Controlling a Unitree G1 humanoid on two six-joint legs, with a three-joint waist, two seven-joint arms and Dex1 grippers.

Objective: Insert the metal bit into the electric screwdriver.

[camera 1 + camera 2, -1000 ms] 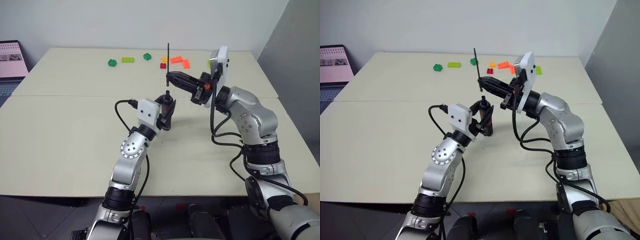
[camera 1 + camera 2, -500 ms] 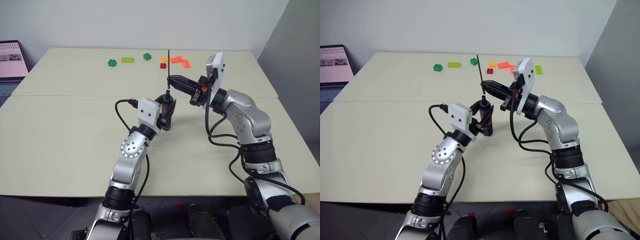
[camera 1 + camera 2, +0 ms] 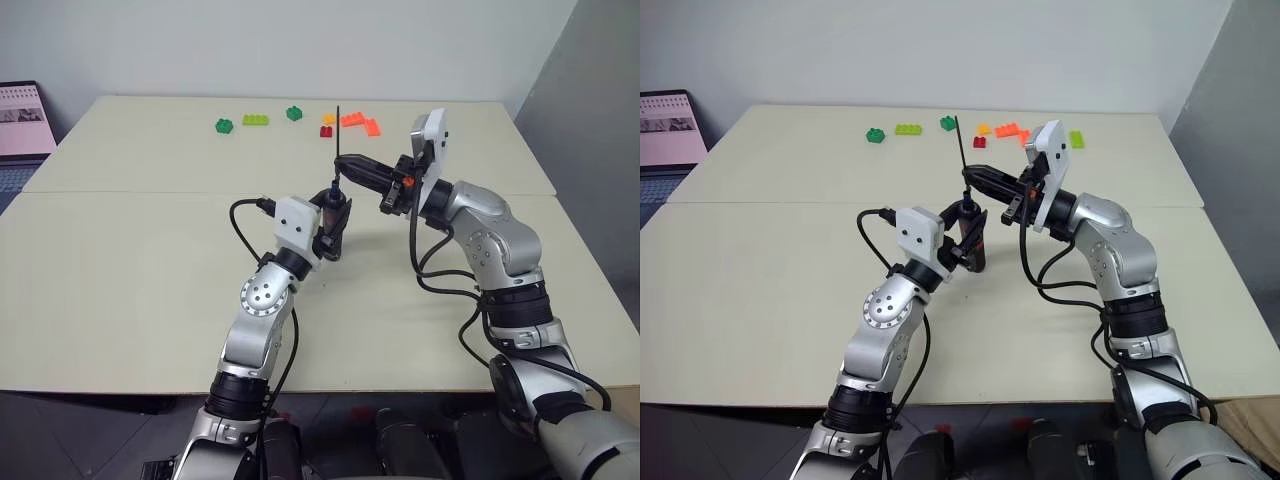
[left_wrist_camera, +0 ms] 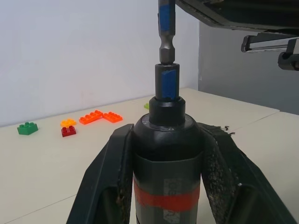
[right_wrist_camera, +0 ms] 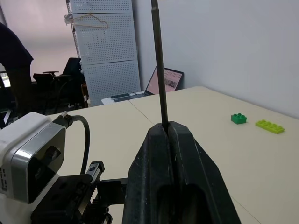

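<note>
The electric screwdriver (image 4: 166, 154), black with a red band, stands upright over the table with my left gripper (image 3: 333, 215) shut on its body. Both of that gripper's fingers (image 4: 110, 177) press its sides. My right gripper (image 3: 342, 163) reaches in from the right and is shut on the metal bit (image 3: 337, 130). The thin rod stands vertical, directly above the screwdriver. In the left wrist view the metal bit's lower end (image 4: 167, 28) meets the top of the screwdriver's blue-marked tip (image 4: 167, 84). In the right wrist view the metal bit (image 5: 159, 60) rises from the closed fingers (image 5: 187, 154).
Toy bricks lie along the table's far side: green (image 3: 225, 125), lime (image 3: 256, 120), green (image 3: 294, 113), red (image 3: 326, 131) and orange (image 3: 360, 122). A laptop (image 3: 22, 120) sits off the far left edge. A seam (image 3: 120, 192) crosses the table.
My right gripper has tilted and brought the bit slightly down onto the screwdriver's tip, then held still. The left gripper and screwdriver have not moved.
</note>
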